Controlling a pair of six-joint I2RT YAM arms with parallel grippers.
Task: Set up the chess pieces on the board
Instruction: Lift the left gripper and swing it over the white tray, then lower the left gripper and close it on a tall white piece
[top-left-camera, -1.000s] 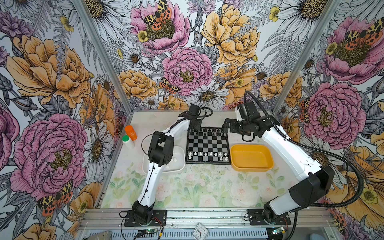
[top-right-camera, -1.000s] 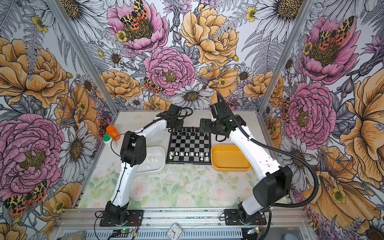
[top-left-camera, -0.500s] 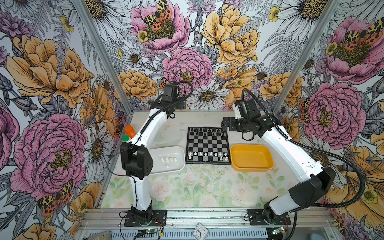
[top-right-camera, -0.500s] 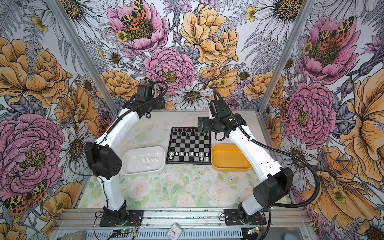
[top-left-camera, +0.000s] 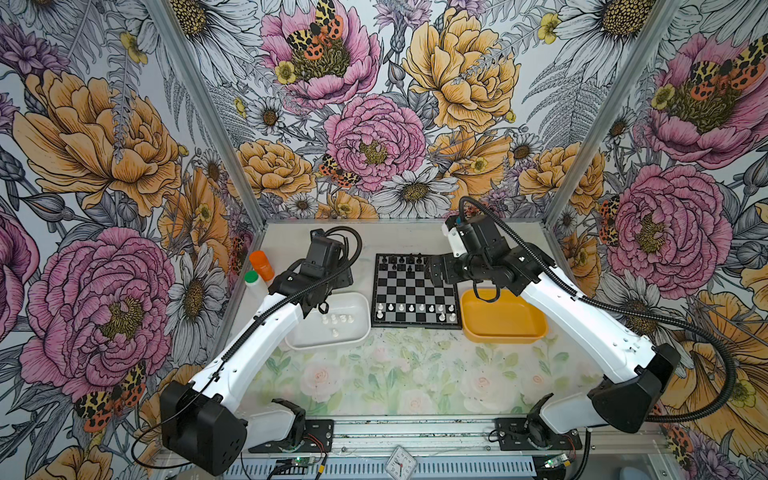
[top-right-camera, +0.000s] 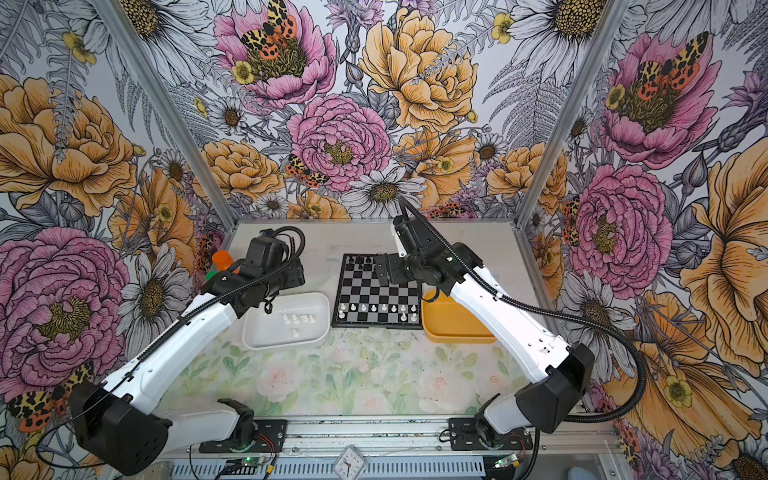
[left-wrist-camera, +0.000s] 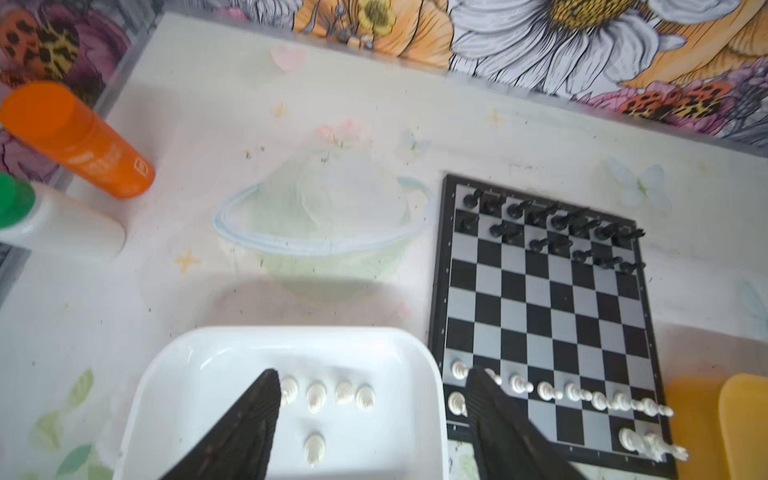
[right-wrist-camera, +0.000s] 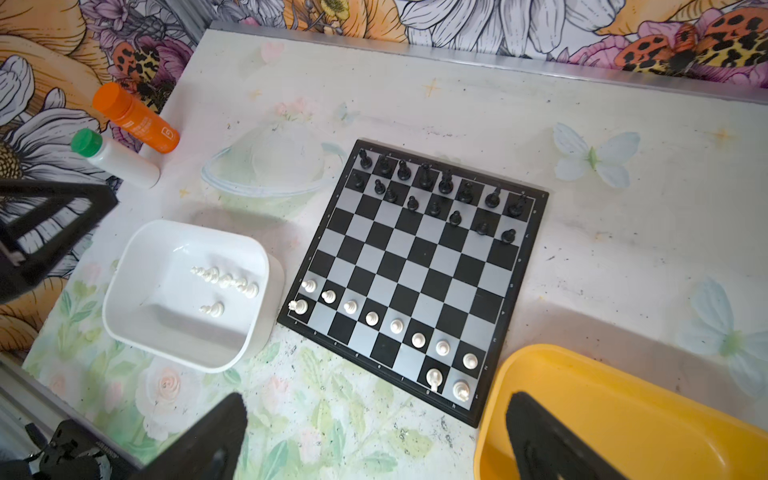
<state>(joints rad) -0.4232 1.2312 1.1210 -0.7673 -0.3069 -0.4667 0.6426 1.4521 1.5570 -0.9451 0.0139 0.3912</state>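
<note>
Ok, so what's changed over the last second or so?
The left gripper pulled away from the far left corner of the board, swung up and back, then came down. It now hangs open over the white tray and its five white pieces, holding nothing. The right gripper stayed open near the board's far right corner. Board, white tray and yellow tray kept their places.

I'm running a lab robot cell: flower-printed wall panels (top-left-camera: 374, 137) on silver aluminium posts (top-left-camera: 203, 104) enclose the pastel floral tabletop (top-left-camera: 395, 374).
</note>
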